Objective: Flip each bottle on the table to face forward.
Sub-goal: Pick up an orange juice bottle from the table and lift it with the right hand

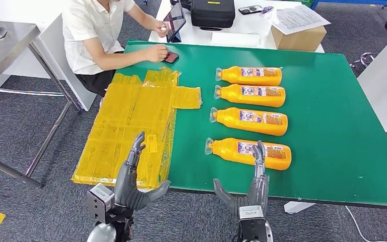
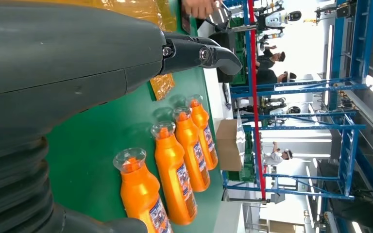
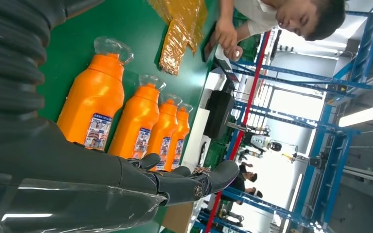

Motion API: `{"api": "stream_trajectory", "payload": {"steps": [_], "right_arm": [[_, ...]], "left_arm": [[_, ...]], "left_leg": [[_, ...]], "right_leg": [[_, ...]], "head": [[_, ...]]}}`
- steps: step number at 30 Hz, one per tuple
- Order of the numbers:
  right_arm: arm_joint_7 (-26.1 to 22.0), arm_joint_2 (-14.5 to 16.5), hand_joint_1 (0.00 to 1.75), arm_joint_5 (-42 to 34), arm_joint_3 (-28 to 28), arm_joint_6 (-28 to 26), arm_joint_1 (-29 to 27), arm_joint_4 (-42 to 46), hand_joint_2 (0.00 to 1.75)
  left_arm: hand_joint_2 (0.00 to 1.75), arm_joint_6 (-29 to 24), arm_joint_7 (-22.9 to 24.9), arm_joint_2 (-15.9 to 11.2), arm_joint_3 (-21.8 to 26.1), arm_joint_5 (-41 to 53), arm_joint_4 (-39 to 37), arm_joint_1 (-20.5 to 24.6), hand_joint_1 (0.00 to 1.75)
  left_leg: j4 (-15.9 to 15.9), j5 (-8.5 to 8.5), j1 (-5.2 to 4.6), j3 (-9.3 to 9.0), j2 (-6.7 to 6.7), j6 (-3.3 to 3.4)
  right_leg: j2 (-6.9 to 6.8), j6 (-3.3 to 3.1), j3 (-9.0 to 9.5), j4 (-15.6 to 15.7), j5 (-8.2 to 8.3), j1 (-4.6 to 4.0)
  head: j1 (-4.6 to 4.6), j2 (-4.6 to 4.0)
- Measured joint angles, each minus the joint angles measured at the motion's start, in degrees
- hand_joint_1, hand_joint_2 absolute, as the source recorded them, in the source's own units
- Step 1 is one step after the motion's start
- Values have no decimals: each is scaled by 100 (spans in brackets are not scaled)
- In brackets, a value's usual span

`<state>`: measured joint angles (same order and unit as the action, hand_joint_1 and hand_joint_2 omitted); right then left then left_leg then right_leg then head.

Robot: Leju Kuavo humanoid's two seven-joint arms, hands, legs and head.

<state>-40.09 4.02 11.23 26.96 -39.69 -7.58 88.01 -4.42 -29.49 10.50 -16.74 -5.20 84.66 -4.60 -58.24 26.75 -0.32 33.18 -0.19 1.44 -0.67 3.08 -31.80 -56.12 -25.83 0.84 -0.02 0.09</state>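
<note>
The right hand rises at about 5 o'clock in the head view, at the near edge of the green table, its fingers straight and apart, thumb spread out to the side, and it holds nothing; its fingertips overlap the nearest bottle in that view, though whether they touch it cannot be told. The left hand stands at about 7 o'clock, likewise flat and spread with nothing in it, its fingers over the near edge of the yellow plastic sheets. From the right hand outward toward 12 o'clock, four orange bottles lie on their sides in a column on the table, clear caps pointing toward 9 o'clock and printed labels facing up: the nearest bottle, then the second bottle, the third bottle and the farthest bottle, each just apart from the next. The yellow sheets cover the table's corner at 9 o'clock of the bottles. At about 11 o'clock a person in a white shirt sits at the table's far corner with a hand on a dark phone. Beyond the far edge, a white table carries a tablet, a black case and a cardboard box.
</note>
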Motion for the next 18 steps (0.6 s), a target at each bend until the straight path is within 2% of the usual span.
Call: {"api": "stream_trajectory", "payload": {"steps": [4,7,10,13,18], "right_arm": [[6,-1,0,157,-8,0,50,-65,175],[103,-11,0,978,-194,25,184,-395,175],[321,-102,0,1869,-646,90,456,-869,175],[534,-251,0,2646,-1124,60,749,-1238,175],[712,-368,0,3033,-1497,40,965,-1561,175]], "left_arm": [[175,-113,5,-13,0,134,-48,46,0],[175,-603,-31,-33,-6,798,-177,158,0],[175,-916,-100,-50,-44,1348,-400,308,0],[175,-921,-133,-51,-91,1415,-557,388,0],[175,-915,-142,-51,-129,1422,-687,443,0]], "left_leg": [[0,0,0,0,0,0],[0,-1,0,-1,-1,1],[0,-6,-3,-2,-2,8],[-2,-8,-7,-3,0,12],[-4,-8,-9,-3,0,12]], "right_leg": [[0,0,-1,0,0,0],[-1,0,0,0,0,0],[-2,4,4,0,4,3],[0,10,4,0,9,8],[-1,11,3,0,10,9]], "head": [[0,0],[-2,0],[0,0],[1,0],[-1,0]]}}
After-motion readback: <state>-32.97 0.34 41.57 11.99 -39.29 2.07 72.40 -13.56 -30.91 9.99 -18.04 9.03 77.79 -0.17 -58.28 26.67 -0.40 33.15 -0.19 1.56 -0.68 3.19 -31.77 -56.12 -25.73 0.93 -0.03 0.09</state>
